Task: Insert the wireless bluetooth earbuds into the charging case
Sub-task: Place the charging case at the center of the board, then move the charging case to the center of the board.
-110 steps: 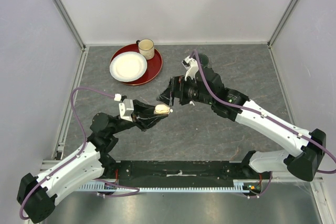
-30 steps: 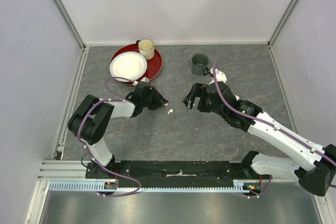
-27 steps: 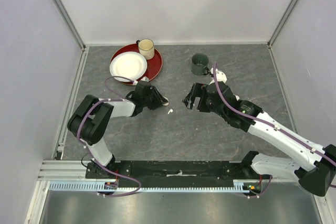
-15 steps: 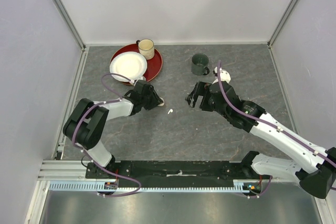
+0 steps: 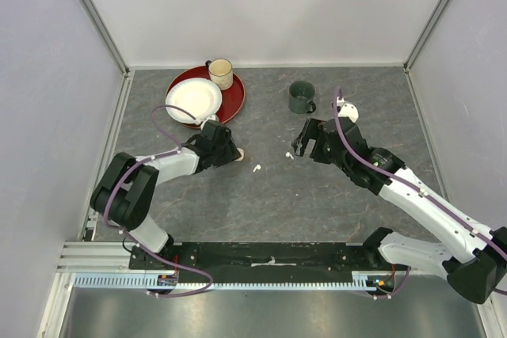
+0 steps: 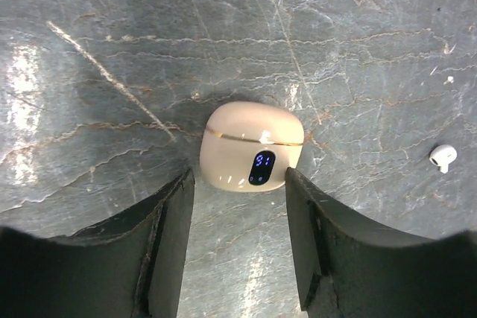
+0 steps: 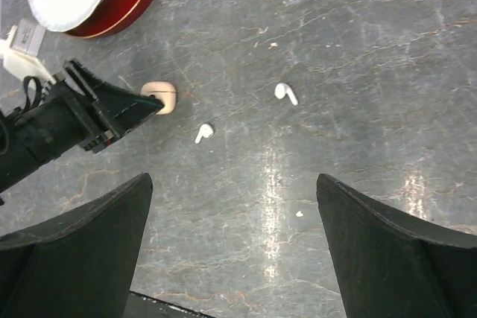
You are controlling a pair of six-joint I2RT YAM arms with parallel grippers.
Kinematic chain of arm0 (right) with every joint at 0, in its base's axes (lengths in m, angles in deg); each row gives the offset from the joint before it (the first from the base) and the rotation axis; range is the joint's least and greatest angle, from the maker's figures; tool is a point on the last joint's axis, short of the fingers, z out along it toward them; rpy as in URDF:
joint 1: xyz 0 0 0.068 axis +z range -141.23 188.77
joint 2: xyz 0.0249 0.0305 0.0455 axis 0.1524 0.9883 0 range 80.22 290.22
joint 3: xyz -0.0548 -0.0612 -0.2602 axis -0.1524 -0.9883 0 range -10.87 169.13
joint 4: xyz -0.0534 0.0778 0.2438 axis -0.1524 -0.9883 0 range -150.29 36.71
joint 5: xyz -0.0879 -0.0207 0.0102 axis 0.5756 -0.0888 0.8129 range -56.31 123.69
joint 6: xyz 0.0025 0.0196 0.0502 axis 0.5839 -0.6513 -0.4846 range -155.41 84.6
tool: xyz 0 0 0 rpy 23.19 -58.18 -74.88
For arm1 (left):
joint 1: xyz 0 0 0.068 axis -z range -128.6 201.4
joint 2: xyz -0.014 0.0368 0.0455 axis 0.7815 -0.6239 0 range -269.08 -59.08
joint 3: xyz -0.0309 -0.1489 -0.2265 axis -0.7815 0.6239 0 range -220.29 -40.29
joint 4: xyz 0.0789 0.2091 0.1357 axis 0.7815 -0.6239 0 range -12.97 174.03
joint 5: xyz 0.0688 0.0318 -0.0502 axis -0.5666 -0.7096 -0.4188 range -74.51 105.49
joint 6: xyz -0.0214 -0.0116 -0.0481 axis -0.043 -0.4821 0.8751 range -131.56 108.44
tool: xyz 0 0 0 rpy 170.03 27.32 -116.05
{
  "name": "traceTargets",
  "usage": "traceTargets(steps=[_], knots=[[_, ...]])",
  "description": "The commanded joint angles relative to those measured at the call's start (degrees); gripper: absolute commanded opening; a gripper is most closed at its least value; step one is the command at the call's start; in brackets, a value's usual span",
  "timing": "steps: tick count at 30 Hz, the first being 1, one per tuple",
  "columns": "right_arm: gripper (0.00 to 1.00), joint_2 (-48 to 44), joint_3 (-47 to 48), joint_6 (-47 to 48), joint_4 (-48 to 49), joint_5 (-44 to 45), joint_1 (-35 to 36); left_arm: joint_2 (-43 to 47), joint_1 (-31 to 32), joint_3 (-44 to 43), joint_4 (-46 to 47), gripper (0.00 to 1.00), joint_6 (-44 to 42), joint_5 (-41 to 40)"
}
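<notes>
— What is being shown from above?

— The left gripper (image 5: 234,154) is being held low on the table (image 5: 261,211), with its jaws parted on either side of the closed peach case (image 5: 239,156). Nearly four seconds ago that case was being carried in the air over the middle of the table. A second ago it was being pinched down on the surface, and that pinch is now being let go.

— And the earbuds?

— Both are being left outside the case. The left earbud (image 5: 257,169) is lying near the case. The right earbud (image 5: 289,155) is lying just beside the right gripper (image 5: 302,145). It was not being seen a second ago, when that gripper was being held over the spot; the gripper is now drawn back to the right. Its jaws are being kept wide apart, with nothing between them. The red tray (image 5: 232,107), plate (image 5: 193,100), cream mug (image 5: 221,74) and green mug (image 5: 302,96) are being left where they were.

— From the left wrist?

— The case (image 6: 252,147) is being shown shut, with blue digits lit on its front. A sliver of table is being seen between it and one finger (image 6: 168,236). The left earbud (image 6: 443,157) is lying well to its right.

— From the right wrist?

— The case (image 7: 159,97) is being framed at the left gripper's (image 7: 153,103) tips. The left earbud (image 7: 203,132) and right earbud (image 7: 285,93) are lying apart on bare stone, between the spread fingers (image 7: 74,251).
</notes>
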Motion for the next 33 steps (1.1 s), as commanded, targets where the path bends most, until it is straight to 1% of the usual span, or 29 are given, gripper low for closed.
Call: traceTargets(steps=[1,5,7,8,9,10,11,12,13,14,15,16,17,18,19,20,21,22,24,28,31,33], knots=[[0.98,-0.13,0.95,2.22,-1.82,1.37,-2.65,2.44,-0.32,-1.08,-4.41,0.59,-4.43,-3.06],[0.98,1.36,0.77,4.24,-3.75,1.46,-8.00,6.21,-0.32,-0.82,-6.43,0.59,-5.48,-4.82],[0.98,2.76,0.42,4.94,-4.11,0.76,-12.39,8.84,-0.24,-0.04,-7.39,0.59,-6.01,-6.04],[0.98,3.21,0.25,5.55,-4.54,0.06,-14.15,12.16,-0.24,0.49,-7.58,0.59,-6.27,-6.40],[0.98,3.65,-0.10,5.99,-4.55,-0.56,-17.56,14.02,-0.24,1.80,-7.32,0.59,-6.45,-6.67],[0.98,4.69,-0.28,6.61,-4.37,-1.00,-19.42,15.78,-0.24,2.77,-6.10,0.59,-6.89,-6.67],[0.98,5.49,-0.72,7.05,-3.94,-1.61,-21.35,20.41,-0.24,3.74,-5.21,0.59,-8.02,-6.32],[0.98,6.37,-0.81,7.58,-3.67,-4.14,-25.55,22.81,-0.24,5.49,-4.68,0.59,-8.47,-5.97],[0.98,8.29,-0.72,7.75,-3.76,-5.73,-27.85,25.62,-0.24,6.38,-3.81,0.59,-8.65,-5.53],[0.98,9.35,-0.29,7.84,-3.50,-7.05,-29.88,30.78,-0.24,7.43,-2.84,0.59,-9.09,-5.09],[0.98,10.41,-0.20,8.11,-3.06,-7.76,-32.94,33.96,-0.24,9.27,-2.05,0.59,-9.61,-4.56],[0.98,12.42,-0.28,8.11,-2.27,-8.29,-34.37,36.60,-0.24,10.24,-1.08,0.59,-9.96,-3.60],[0.98,13.74,-0.20,8.02,-1.39,-8.91,-37.60,39.07,-0.32,11.04,0.23,0.59,-10.49,-3.16],[0.98,15.24,-0.11,7.76,-0.95,-10.13,-38.94,44.14,-0.32,12.70,1.03,0.59,-10.67,-2.28],[0.98,17.95,-0.02,7.41,-0.60,-11.01,-40.17,46.19,-0.32,13.32,1.12,0.64,-10.76,-2.10],[0.98,19.19,0.33,7.32,-0.07,-11.63,-42.62,48.30,-0.32,13.94,1.12,0.65,-10.41,-2.01],[0.98,20.42,0.42,7.23,0.46,-11.38,-43.08,51.45,-0.32,15.16,1.21,0.67,-10.23,-0.79],[0.98,22.44,0.59,6.71,0.81,-10.15,-43.60,53.22,-0.32,15.87,2.69,0.77,-10.58,0.09],[0.98,25.34,1.12,6.70,2.30,-9.88,-44.49,57.61,-0.32,18.23,3.14,0.84,-10.76,0.71],[0.98,29.13,3.41,5.30,2.57,-10.92,-44.66,64.03,-0.32,22.55,5.60,0.86,-10.58,2.30],[0.98,31.59,4.46,4.42,3.71,-11.28,-44.66,67.56,-0.32,24.31,4.91,0.87,-10.76,1.68],[0.98,33.35,4.73,5.55,4.76,-13.30,-44.66,68.27,-0.32,24.32,3.59,0.88,-10.67,1.51]])
